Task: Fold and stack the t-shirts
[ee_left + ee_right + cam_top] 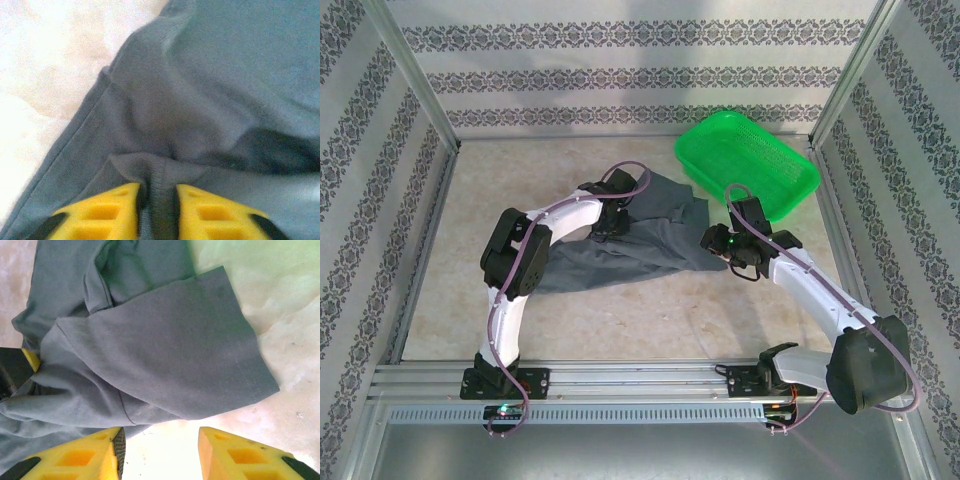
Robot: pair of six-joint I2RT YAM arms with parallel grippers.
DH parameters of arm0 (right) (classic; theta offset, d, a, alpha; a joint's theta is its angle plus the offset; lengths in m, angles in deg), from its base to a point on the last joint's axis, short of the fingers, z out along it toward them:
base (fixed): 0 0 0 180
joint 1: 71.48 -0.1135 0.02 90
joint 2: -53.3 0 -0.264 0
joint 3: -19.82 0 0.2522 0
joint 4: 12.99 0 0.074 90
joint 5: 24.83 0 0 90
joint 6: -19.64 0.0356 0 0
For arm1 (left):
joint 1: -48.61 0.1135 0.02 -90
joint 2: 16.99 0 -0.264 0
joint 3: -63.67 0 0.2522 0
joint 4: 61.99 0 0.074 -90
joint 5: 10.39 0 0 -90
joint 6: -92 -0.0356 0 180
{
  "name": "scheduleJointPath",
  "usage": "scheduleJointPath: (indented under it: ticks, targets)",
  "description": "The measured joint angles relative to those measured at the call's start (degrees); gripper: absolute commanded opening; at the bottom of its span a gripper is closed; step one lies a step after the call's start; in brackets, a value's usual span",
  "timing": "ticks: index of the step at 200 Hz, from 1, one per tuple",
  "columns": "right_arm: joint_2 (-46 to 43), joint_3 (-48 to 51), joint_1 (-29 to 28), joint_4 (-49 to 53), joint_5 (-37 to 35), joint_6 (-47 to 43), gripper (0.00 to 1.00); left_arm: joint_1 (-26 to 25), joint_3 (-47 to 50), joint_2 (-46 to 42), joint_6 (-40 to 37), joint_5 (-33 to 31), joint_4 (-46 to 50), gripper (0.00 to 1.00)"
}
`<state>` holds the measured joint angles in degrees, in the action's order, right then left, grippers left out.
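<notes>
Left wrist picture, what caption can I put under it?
The left hand pinches a fold of the grey t-shirt on the pale table.

The t-shirt (630,255) is plain slate-grey, the basket (745,160) bright green, the table (450,300) mottled cream, the walls (640,80) grey-striped.

The t-shirt (620,255) lies in the middle of the worktop (520,180), with the basket (745,160) behind it to the right. The left hand (157,192) sits on the t-shirt's far side, a fold between its fingers. The right hand (160,440) is at its right edge.
</notes>
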<state>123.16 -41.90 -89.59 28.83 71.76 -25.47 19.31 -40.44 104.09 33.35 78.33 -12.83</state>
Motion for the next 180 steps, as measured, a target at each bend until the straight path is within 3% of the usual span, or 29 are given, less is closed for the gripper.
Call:
scheduleJointPath:
  ticks: [39, 110, 180]
  targets:
    - [-0.09, 0.00, 0.02, 0.22, -0.02, 0.00, 0.44, -0.33, 0.31, -1.64, 1.03, -0.72, -0.07, 0.00]
    - [-0.04, -1.11, 0.02, 0.76, -0.09, -0.04, 0.44, -1.79, -4.26, -14.16, 3.69, -1.97, 6.71, 0.00]
    - [1.60, -3.96, 0.76, 0.83, -0.07, -0.22, 0.43, -3.30, -4.87, -15.80, 6.01, -1.75, 12.72, 0.00]
